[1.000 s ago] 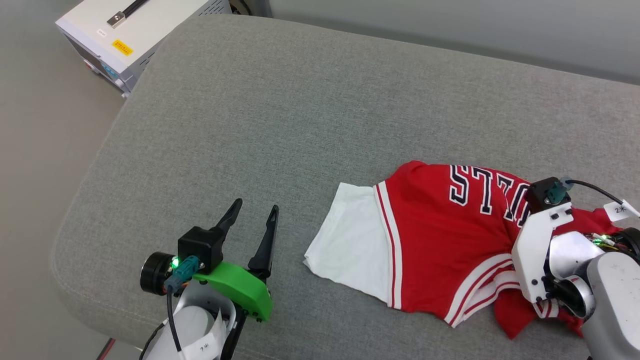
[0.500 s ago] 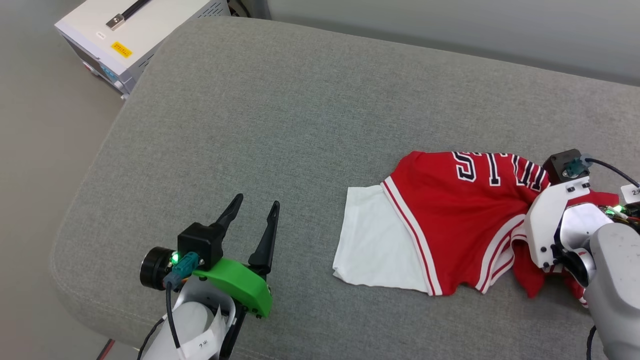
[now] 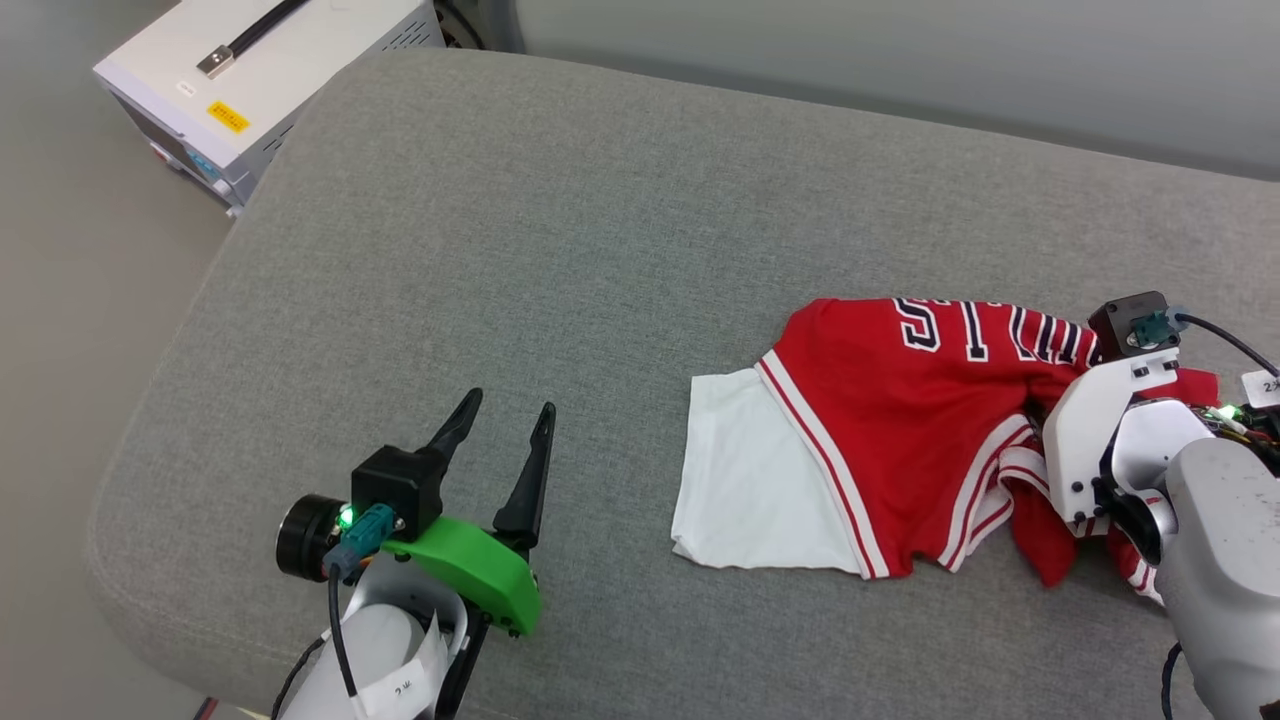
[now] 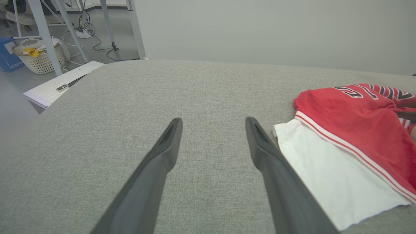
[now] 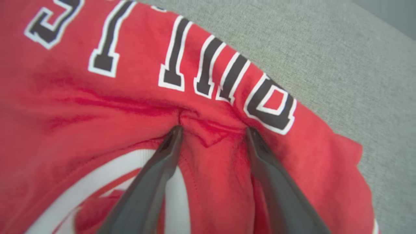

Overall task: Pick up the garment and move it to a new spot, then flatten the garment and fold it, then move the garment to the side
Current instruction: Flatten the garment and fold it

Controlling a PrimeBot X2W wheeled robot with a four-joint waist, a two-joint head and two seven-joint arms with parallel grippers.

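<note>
**Entry: garment (image 3: pixel 890 420), one.** Red jersey with navy, white-outlined lettering (image 5: pixel 208 78), found crumpled on the right part of the grey cushion (image 3: pixel 600 250), toward its front edge, lettering uppermost and reading upside-down from the head camera. One white sleeve (image 3: pixel 750 490) lay spread flat toward the left, bordered by striped trim (image 3: pixel 815 460). The red body beside it was bunched into ridges, and its right side was gathered beneath the right arm. Whether a second sleeve was tucked under there could not be made out. Right gripper (image 5: pixel 213 129): fingers spread apart, tips sunk into the red cloth just below the lettering, with a small raised fold standing between them but not clamped (the puckers all converged on that fold). This appeared to be the garment resting at its new spot, unheld and not yet flattened. The hand sat low on it, probably because that bunched middle was the part most in need of pulling out. Left gripper (image 3: pixel 508 403): fingers spread wide and empty, poised over bare cushion, apart from the sleeve's edge. It was presumably kept clear there yet on the sleeve side, handy for drawing that end out. White equipment case (image 3: pixel 270 70): on the floor beyond the cushion's far left corner, uninvolved.
</note>
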